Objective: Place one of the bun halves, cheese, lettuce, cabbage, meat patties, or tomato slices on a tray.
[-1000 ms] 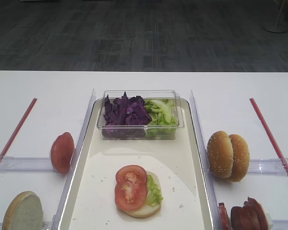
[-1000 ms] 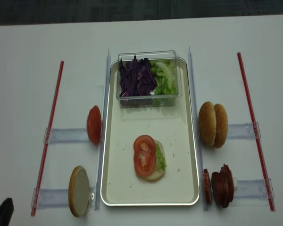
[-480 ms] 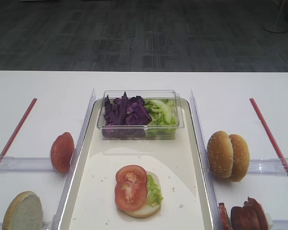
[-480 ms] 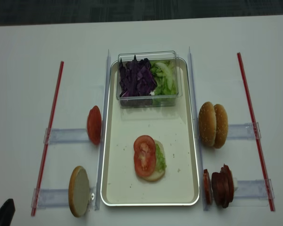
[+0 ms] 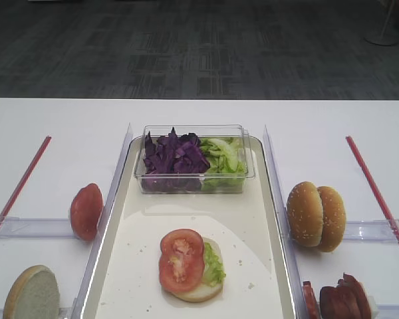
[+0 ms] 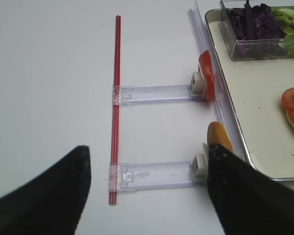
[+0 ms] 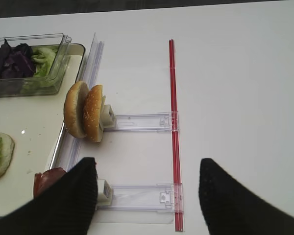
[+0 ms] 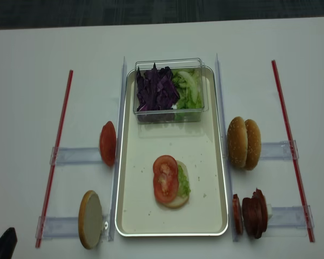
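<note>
- The stack on the tray (image 8: 130, 216) stands at a flat bun half (image 8: 176, 200), lettuce (image 8: 183, 183) and two overlapping tomato slices (image 8: 165, 179); I judge the step in hand to be a pause between placements, with both arms pulled back at the near edge of the surface (image 8: 32, 108).
- The left gripper (image 6: 147, 196) hangs with fingers (image 6: 49, 196) wide apart and empty; the right gripper (image 7: 147, 196) shows the same.
- Next likely calls for a meat patty (image 8: 254, 213), standing on edge in the right rack (image 8: 283, 216), so the fingers must close across its faces.
- Spare tomato slice (image 8: 107, 143) and cut bun half (image 8: 90, 218) stand left of the tray; sesame bun tops (image 8: 244, 143) to its right.
- Cabbage (image 8: 156, 89) sits in the clear box (image 8: 197, 110).
- No cheese is visible, and the patties are cut off in the first overhead view.
</note>
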